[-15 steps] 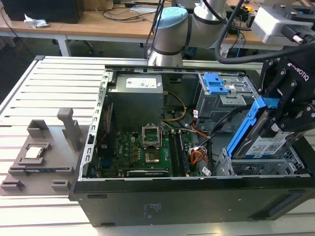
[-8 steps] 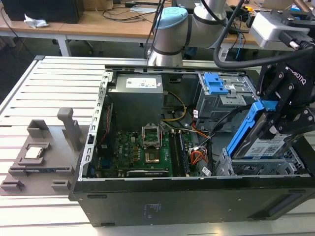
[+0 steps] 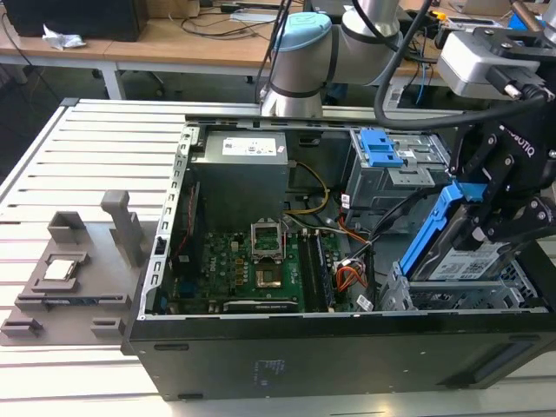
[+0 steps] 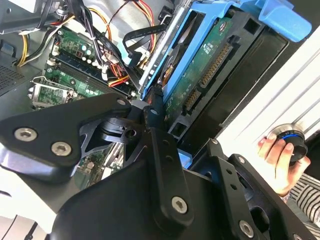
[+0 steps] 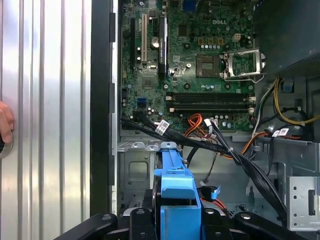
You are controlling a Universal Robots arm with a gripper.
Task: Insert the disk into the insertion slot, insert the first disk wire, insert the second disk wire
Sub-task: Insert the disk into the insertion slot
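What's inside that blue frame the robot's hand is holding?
A flat grey disk: its white label shows in the exterior view, its green circuit board in the second wrist view. The hand covers its upper part.

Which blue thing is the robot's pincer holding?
The blue frame around the disk, tilted above the insertion slot at the exterior view's right. The small blue latch on the taller grey bay sits apart, untouched.
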